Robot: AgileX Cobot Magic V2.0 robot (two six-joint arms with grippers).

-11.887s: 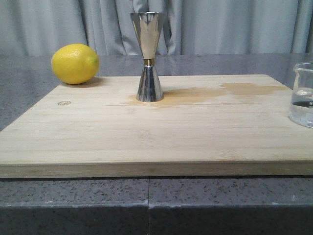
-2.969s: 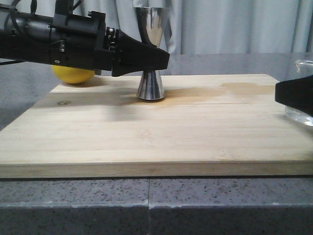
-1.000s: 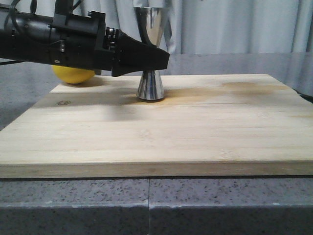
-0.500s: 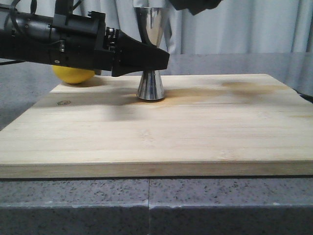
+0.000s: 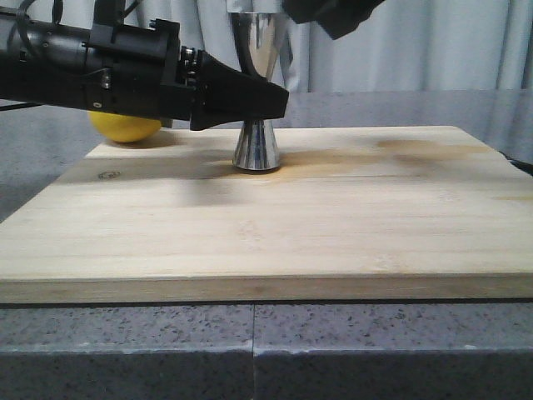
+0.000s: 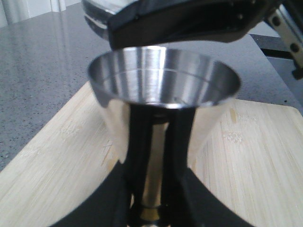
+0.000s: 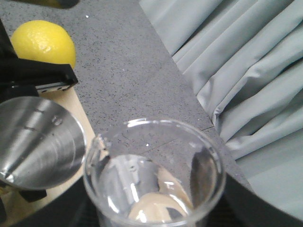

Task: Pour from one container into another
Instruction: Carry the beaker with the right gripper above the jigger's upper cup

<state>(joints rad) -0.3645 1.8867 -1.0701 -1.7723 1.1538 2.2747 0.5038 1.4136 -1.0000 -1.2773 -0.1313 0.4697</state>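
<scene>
1. While the shiny steel hourglass-shaped jigger (image 5: 256, 92) stands upright on the pale wooden cutting board (image 5: 275, 217), the black left gripper (image 5: 265, 100) reaches in from the left side and its jaws are clenched on the jigger's thin gold middle.
2. Seen from the left wrist view, the two black fingers (image 6: 137, 142) press on both sides of the jigger's (image 6: 163, 94) narrow waist, and the wide top cup is open.
3. Up at the top of the front view, only a dark part of the right gripper (image 5: 333, 15) shows, level with the jigger's top and a little to its right.
4. Seen from the right wrist view, the small clear glass beaker with a pouring lip (image 7: 154, 177) is held up in the air, just beside the jigger's (image 7: 38, 139) open cup and higher than it.
5. The right jaws are gripping the beaker.
6. Some clear water shows low inside the beaker.
7. At the back left corner of the board a round yellow lemon (image 5: 125, 127) lies on the grey speckled tabletop (image 5: 250, 350), partly hidden behind the left arm.
8. Darker wet-looking patches (image 5: 400, 150) mark the board to the right of the jigger.
9. Grey curtains (image 5: 433, 46) hang behind it all.
</scene>
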